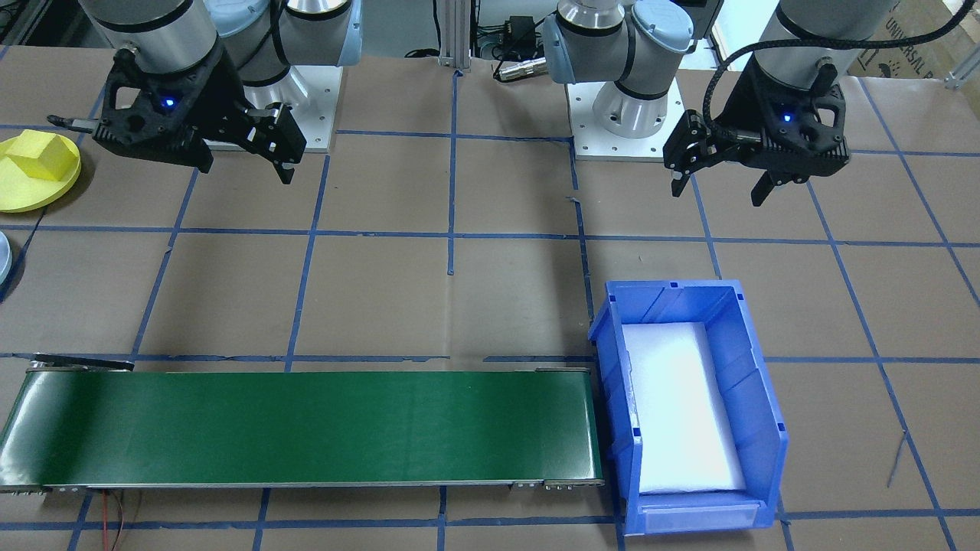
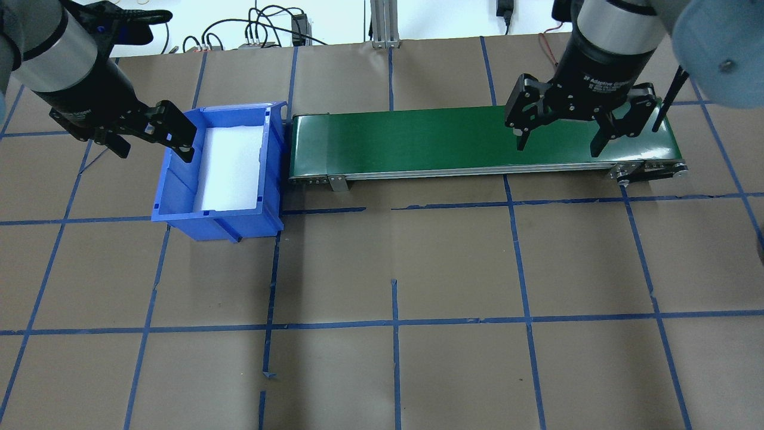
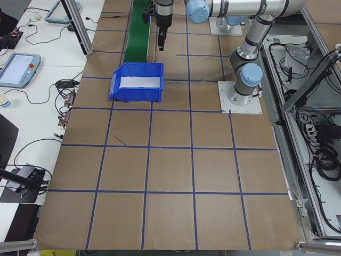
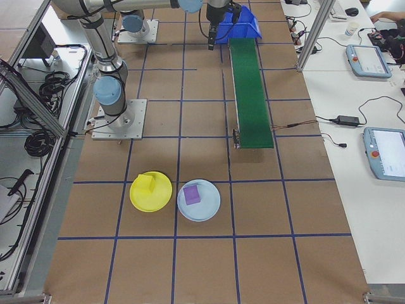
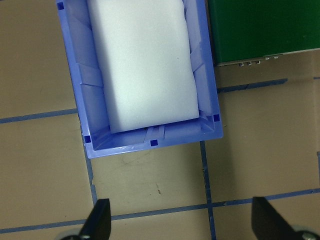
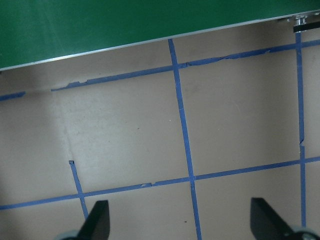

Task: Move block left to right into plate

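The yellow plate [image 1: 31,191] [image 4: 158,197] lies on the table at the robot's right end. A yellow block [image 1: 42,153] [image 4: 147,183] rests on it. My right gripper [image 1: 245,168] [image 2: 558,146] [image 6: 180,222] hangs open and empty above the bare table on my side of the conveyor, away from the plate. By the near edge of the blue bin [image 2: 221,215] [image 5: 150,142], my left gripper [image 1: 717,193] [image 2: 154,149] [image 5: 182,222] is also open with nothing between its fingers. Only a white foam liner [image 5: 147,65] shows inside the bin.
A green conveyor belt [image 1: 306,428] [image 2: 465,137] runs from the bin toward the robot's right. A light blue plate [image 4: 209,206] with a purple block [image 4: 192,194] sits beside the yellow plate. Blue tape lines grid the brown table.
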### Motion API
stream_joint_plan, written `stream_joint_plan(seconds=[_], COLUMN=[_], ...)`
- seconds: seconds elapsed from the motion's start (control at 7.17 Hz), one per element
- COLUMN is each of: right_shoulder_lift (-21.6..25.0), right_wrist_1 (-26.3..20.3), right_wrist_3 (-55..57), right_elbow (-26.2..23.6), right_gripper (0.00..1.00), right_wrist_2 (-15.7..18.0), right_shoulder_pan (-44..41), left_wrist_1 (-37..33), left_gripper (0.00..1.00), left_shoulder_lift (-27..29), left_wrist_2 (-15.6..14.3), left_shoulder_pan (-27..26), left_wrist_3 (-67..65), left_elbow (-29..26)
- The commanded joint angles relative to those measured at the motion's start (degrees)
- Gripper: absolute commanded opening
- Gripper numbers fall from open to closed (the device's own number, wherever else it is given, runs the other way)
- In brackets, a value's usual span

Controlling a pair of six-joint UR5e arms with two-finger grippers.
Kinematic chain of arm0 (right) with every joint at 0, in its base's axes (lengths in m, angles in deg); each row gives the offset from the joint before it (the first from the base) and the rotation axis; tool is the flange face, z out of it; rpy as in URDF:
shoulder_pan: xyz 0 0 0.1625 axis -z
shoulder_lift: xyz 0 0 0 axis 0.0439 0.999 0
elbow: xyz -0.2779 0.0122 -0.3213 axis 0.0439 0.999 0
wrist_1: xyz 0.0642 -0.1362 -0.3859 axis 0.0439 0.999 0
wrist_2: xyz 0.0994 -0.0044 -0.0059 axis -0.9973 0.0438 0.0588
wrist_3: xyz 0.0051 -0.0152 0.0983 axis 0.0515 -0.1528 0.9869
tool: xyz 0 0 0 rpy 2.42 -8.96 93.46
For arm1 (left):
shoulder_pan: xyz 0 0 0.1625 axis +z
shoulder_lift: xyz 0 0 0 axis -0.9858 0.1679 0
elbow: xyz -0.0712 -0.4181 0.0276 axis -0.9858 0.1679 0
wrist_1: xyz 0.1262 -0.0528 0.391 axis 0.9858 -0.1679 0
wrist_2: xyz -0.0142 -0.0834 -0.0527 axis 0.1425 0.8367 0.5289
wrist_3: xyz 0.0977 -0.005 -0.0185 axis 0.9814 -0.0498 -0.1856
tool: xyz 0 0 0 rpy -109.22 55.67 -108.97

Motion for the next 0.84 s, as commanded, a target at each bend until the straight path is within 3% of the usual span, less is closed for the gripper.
stream_joint_plan(seconds=[0.0,0.7], right_shoulder_lift=[1.11,1.11], right_wrist_1=[4.95,5.59], right_wrist_3=[-4.81,-4.81], right_elbow=[-2.54,-2.72], right_gripper=[1.0,1.0], right_wrist_2=[-0.09,-0.61], right_shoulder_pan=[0.95,1.13], left_wrist_1=[0.0,0.0], left_gripper=[1.0,1.0], left_shoulder_lift=[0.0,0.0], left_wrist_2=[0.0,0.0], left_shoulder_pan=[0.0,0.0], left_wrist_3=[0.0,0.0], left_elbow=[-0.02,-0.02])
